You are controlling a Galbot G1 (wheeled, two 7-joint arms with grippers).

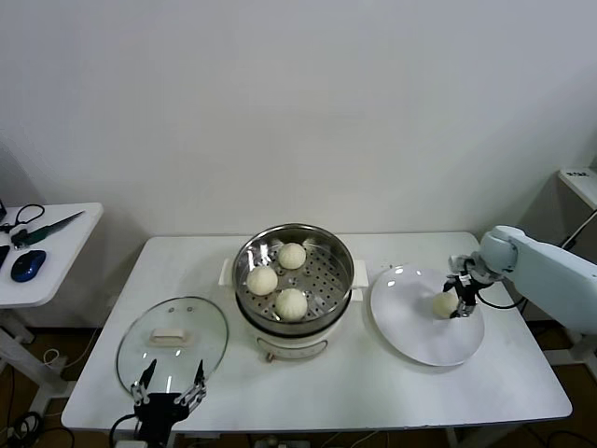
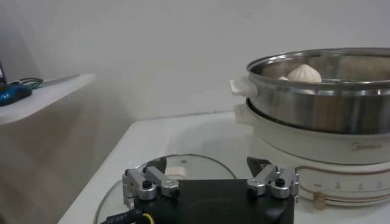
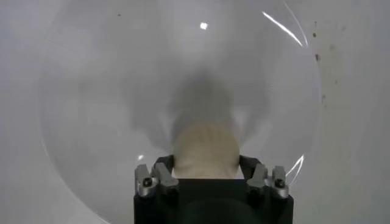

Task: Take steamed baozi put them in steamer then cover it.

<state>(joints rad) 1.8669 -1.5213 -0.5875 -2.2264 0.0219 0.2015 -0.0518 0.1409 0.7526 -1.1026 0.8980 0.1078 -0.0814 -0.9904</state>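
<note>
Three baozi (image 1: 278,279) already sit inside the shiny steamer (image 1: 341,254) in the middle of the table (image 1: 373,383). The last baozi (image 1: 445,303) is on the white plate (image 1: 420,341) to the right of the steamer. The right gripper (image 1: 460,303) is down on that plate with a finger on each side of the bun, close against it. It looks like the fingers are squeezing in on the bun, but I cannot tell if they hold it tight yet. The left gripper (image 1: 168,390) waits at the near left edge of the table with its fingers wide apart, well above the height of the cover (image 1: 131,347), which lies flat to the left of the steamer. Here is what could go wrong. The bun is soft and smooth, so if the fingers press too hard it may squash, and if they press too softly it may slip out and roll off the plate. The steamer is getting full, so the last bun could also bump the other buns when it goes in.
</note>
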